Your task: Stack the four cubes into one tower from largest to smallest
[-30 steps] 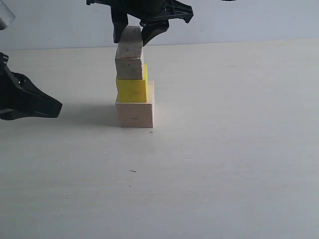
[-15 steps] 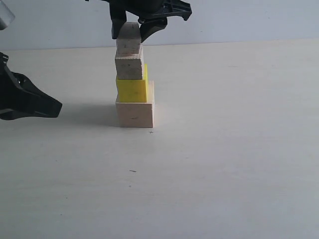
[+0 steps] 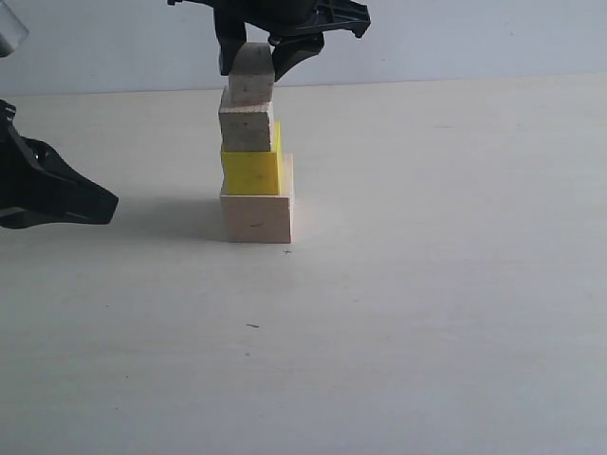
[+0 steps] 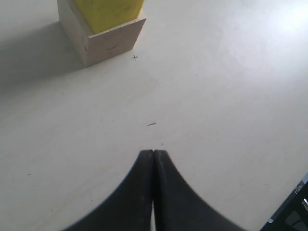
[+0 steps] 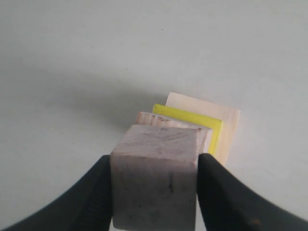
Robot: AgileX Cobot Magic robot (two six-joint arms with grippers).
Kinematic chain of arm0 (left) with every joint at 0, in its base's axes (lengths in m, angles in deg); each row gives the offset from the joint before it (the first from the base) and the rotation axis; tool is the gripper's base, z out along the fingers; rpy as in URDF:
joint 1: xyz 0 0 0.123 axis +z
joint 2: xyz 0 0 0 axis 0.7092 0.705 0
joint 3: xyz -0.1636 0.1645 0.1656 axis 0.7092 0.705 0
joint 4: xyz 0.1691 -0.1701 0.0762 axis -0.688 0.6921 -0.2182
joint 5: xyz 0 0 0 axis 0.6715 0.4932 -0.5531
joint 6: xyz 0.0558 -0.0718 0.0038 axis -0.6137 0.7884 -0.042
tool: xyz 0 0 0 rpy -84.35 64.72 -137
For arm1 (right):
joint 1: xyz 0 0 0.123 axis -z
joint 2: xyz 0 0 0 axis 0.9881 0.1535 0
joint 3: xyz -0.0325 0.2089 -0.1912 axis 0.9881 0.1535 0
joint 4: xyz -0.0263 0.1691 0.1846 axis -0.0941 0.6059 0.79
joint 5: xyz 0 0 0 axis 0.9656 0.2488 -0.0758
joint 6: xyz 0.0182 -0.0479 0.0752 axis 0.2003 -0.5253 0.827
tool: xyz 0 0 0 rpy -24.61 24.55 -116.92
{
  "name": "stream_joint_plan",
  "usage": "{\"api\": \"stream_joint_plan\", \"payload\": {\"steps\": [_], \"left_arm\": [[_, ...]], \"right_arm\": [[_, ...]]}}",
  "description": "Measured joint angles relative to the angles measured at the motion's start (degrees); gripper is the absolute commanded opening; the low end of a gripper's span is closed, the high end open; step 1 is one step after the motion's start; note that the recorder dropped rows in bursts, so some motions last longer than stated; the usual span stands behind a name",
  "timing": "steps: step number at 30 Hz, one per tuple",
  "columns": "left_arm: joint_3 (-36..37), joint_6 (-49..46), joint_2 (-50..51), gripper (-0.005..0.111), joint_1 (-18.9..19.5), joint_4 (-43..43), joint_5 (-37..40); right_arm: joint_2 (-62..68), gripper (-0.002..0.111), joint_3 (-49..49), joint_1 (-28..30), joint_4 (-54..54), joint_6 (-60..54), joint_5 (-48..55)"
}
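Though topmost, sm cube [image 5: 154,178] btwn fingers [image 5: 219,192]

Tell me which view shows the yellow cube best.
Exterior view: the yellow cube shows a whole side face. Left wrist view crops it at the frame edge; right wrist view shows only a thin strip of its top.

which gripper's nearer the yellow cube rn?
Right. The right gripper is over the tower, fingers shut on the small wooden cube, two levels above the yellow cube. The left gripper sits high off to the tower's left in the exterior view, fingers shut, holding nothing.
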Motion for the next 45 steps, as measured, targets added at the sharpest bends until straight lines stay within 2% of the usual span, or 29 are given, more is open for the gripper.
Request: {"api": "stream_joint_plan", "payload": {"steps": [8,18,27,45], "left_arm": [[0.0,0.0,0.0,0.0,0.0,0.0,0.0],[0.0,0.0,0.0,0.0,0.0,0.0,0.0],[0.0,-0.1,0.0,0.0,0.0,0.0,0.0],[0.0,-0.1,0.0,0.0,0.0,0.0,0.0]], "right_arm": [[0.0,0.018,0.0,0.0,1.5,0.4,0.0],[0.0,0.042,0.0,0.0,1.8,0.4,0.0],[0.0,0.056,0.0,0.0,1.8,0.4,0.1],[0.0,0.058,0.0,0.0,2.3,1.1,1.2]]}}
